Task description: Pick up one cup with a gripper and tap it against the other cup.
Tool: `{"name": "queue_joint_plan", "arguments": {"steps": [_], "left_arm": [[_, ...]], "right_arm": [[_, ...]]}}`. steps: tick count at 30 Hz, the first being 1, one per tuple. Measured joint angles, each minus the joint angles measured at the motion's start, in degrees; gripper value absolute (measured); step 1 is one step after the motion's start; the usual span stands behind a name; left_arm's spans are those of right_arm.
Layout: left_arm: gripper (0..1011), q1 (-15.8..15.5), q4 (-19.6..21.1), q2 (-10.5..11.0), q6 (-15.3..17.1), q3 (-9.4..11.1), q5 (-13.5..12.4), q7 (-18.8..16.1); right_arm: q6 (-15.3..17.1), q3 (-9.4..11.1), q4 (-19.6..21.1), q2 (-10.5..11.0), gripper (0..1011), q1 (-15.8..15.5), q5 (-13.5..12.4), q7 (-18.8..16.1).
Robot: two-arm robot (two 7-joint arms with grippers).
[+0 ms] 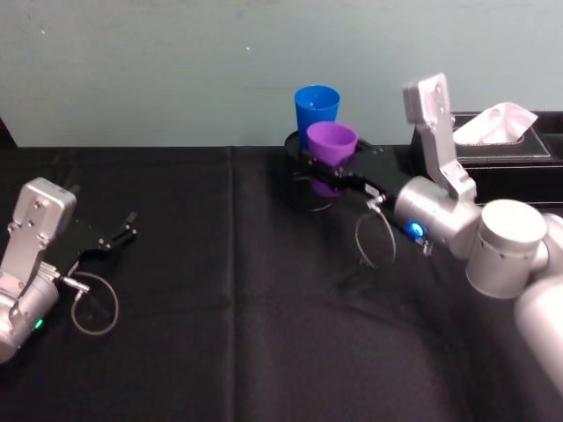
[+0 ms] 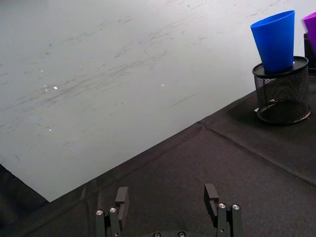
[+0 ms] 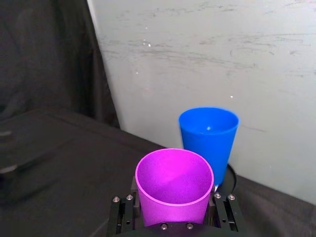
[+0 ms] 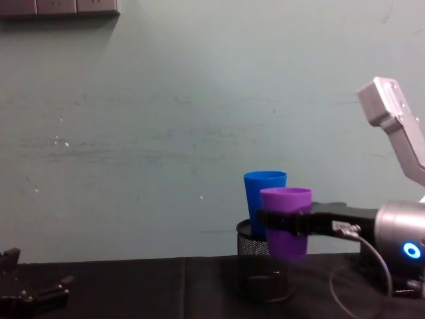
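Note:
My right gripper (image 1: 330, 166) is shut on the purple cup (image 1: 331, 142), holding it upright above the table near the far edge. Just behind it the blue cup (image 1: 317, 107) stands on top of an upturned black mesh pen holder (image 2: 282, 92). In the right wrist view the purple cup (image 3: 174, 185) sits between the jaws, with the blue cup (image 3: 208, 138) close behind and overlapping it; whether they touch I cannot tell. From the chest, the purple cup (image 4: 287, 220) hangs slightly lower than the blue cup (image 4: 263, 201). My left gripper (image 1: 119, 236) rests open at the left.
A black tissue box (image 1: 506, 141) with white tissue stands at the far right behind my right arm. The table is covered in black cloth (image 1: 229, 299) and backs onto a pale wall. Loose cables loop beside both wrists.

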State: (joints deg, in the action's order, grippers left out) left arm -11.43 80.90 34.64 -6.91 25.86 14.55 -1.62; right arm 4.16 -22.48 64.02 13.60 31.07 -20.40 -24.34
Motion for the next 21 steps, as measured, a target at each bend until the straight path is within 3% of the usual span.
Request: {"name": "queue_joint_plan", "arguments": {"steps": [4,11,15,16,21], "left_arm": [[1000,0.0,0.0,0.0,0.0,0.0,0.0,0.0],[1000,0.0,0.0,0.0,0.0,0.0,0.0,0.0],[1000,0.0,0.0,0.0,0.0,0.0,0.0,0.0],[1000,0.0,0.0,0.0,0.0,0.0,0.0,0.0],[1000,0.0,0.0,0.0,0.0,0.0,0.0,0.0]], "right_arm": [[1.0,0.4,7.4,2.1,723,-5.6,0.1,1.6],[1.4,0.6,15.4,4.8,723,-12.9,1.3,3.8],[-0.2,0.8,16.1,4.9,723,-14.9,2.0,4.5],[-2.0,0.9,15.6,4.6,723,-16.0,2.9,5.0],[-4.7,0.8,13.0,3.4,723,-17.0,4.2,5.4]]}}
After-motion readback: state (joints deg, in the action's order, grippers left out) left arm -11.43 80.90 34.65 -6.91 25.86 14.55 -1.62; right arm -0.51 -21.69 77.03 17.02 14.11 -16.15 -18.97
